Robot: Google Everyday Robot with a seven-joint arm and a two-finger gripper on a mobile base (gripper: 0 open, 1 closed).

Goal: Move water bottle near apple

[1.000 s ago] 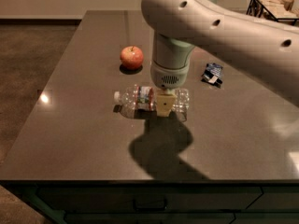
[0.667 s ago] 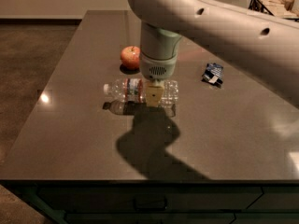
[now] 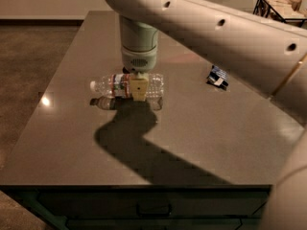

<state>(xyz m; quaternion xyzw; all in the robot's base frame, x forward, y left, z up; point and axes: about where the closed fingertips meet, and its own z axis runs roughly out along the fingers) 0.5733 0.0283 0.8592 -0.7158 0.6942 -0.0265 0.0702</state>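
The water bottle [image 3: 152,84] is clear ribbed plastic with a white cap pointing left and a coloured label band. It lies level, held a little above the dark table [image 3: 72,143], with its shadow just below. My gripper [image 3: 138,86] points straight down and is shut on the bottle's middle. The apple is hidden behind my wrist and the bottle.
A small blue-and-white snack packet [image 3: 218,76] lies on the table to the right. A wire crate [image 3: 280,6] stands beyond the table's back right corner. My arm stretches across the upper right. The table's left and front edges are near.
My gripper has carried the bottle to the left and further back toward where the apple was. The apple, visible earlier, is now covered by my wrist.
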